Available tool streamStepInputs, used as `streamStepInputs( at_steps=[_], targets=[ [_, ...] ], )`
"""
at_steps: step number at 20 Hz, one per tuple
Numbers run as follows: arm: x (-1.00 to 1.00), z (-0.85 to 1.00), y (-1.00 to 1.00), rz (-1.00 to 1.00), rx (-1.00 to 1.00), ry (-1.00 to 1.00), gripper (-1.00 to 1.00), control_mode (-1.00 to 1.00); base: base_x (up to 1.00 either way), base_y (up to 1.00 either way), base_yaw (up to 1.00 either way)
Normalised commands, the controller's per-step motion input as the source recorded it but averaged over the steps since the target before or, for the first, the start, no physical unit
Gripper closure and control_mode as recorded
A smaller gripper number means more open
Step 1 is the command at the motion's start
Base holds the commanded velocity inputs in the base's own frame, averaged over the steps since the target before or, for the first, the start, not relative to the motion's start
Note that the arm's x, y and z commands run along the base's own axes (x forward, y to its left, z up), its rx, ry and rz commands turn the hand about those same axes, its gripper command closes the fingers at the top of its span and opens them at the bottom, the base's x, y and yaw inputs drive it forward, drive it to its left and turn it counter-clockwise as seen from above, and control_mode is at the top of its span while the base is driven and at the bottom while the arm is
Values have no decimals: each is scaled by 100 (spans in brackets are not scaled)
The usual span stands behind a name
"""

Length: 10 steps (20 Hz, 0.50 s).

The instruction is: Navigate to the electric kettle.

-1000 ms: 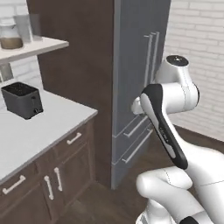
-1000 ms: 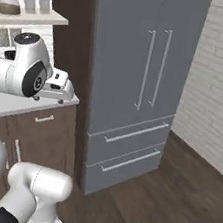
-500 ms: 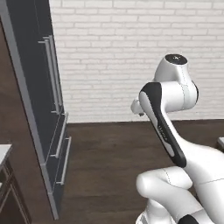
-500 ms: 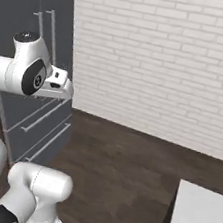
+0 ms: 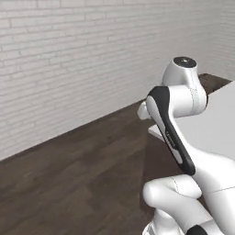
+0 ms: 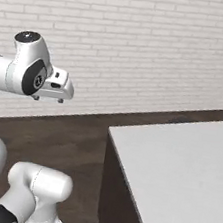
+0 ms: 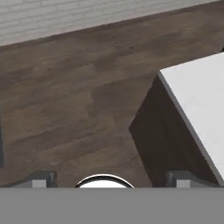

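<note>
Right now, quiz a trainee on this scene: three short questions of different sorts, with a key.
1. True or false: an electric kettle is visible on the white counter top.
2. The wall past the dark wood floor is: A white brick, B blue tile, C wood panelling.
3. Fill in: the gripper holds nothing and its jaws stand ____.
Key: 1 false; 2 A; 3 open.

Glossy white arm point(image 5: 183, 98), dark joint bands
</note>
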Motion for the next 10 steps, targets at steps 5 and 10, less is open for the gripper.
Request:
streamStepInputs(
  at_steps=[5,10],
  targets=[
    [0,0,0,0,0,0,-100,100,-62,21,-92],
    [0,0,0,0,0,0,-100,100,-62,18,-92]
  ],
)
